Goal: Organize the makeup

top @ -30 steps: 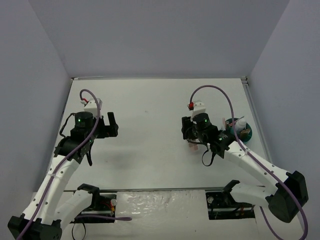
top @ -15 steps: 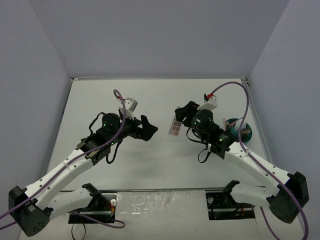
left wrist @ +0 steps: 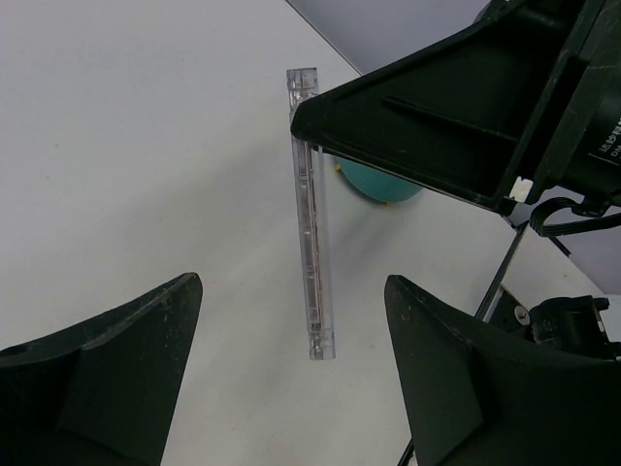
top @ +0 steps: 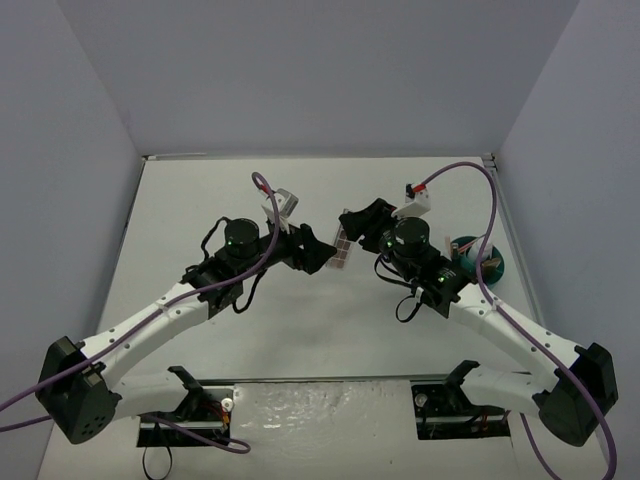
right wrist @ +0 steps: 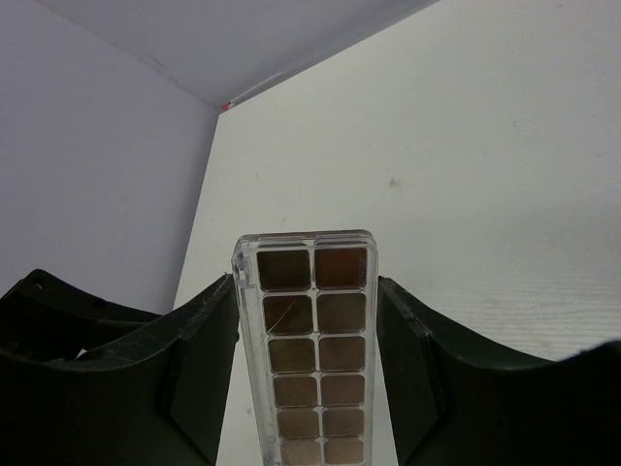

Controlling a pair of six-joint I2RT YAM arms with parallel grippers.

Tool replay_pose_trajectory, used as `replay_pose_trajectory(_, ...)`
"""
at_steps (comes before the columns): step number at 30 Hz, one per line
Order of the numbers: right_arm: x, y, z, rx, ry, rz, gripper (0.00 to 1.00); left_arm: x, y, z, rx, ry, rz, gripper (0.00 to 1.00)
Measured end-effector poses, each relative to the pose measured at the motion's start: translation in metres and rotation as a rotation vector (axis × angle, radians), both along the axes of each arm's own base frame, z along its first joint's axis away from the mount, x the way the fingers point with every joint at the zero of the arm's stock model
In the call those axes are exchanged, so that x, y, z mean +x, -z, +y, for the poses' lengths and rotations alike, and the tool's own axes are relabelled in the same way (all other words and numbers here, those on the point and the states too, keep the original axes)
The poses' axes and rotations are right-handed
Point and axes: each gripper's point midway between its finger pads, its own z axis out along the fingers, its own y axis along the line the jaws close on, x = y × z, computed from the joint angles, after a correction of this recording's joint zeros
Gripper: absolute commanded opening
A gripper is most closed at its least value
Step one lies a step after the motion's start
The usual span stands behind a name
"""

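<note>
A flat clear palette (right wrist: 310,349) with brown pans is held up off the table; my right gripper (right wrist: 309,374) is shut on its long sides. In the top view the palette (top: 343,252) hangs at mid-table between the two arms, below the right gripper (top: 352,238). My left gripper (top: 322,252) is just left of it. In the left wrist view the palette (left wrist: 312,223) shows edge-on, its lower end between the fingers of my open left gripper (left wrist: 291,379), touching neither finger (left wrist: 107,379).
A round teal tub (top: 478,258) stands on the table to the right, behind the right arm, with a whitish bottle (top: 471,246) and other small items in it. It shows behind the palette as the teal tub (left wrist: 378,184). Grey walls close in the white table (top: 300,190).
My right gripper lifted the palette from the table and turned it left. The left arm swung right to meet it, and its jaws have narrowed a little.
</note>
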Motion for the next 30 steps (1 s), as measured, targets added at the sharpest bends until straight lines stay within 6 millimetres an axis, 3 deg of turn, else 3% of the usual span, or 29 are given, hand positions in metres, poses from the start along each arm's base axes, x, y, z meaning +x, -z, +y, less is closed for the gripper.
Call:
replay_pose_trajectory(10, -0.002, -0.003, 0.005, 0.018, -0.027, -0.001, 0.0, -0.007, 0.021, -0.02, 0.033, 0.069, 0.027, 0.56)
replay_pose_trajectory(18, -0.004, -0.002, 0.006, 0.013, -0.04, -0.003, 0.0, -0.002, 0.015, -0.027, 0.032, 0.073, 0.016, 0.4)
replay_pose_trajectory(24, -0.004, -0.002, 0.006, 0.011, -0.042, -0.004, 0.0, -0.003, 0.022, -0.034, 0.045, 0.091, 0.031, 0.3)
replay_pose_trajectory(29, -0.004, -0.002, 0.006, 0.008, -0.042, -0.006, 0.0, -0.004, 0.025, -0.035, 0.053, 0.094, 0.036, 0.0)
replay_pose_trajectory(30, -0.004, -0.003, 0.006, 0.007, -0.043, -0.007, 0.0, -0.002, 0.027, -0.034, 0.059, 0.083, 0.038, 0.0)
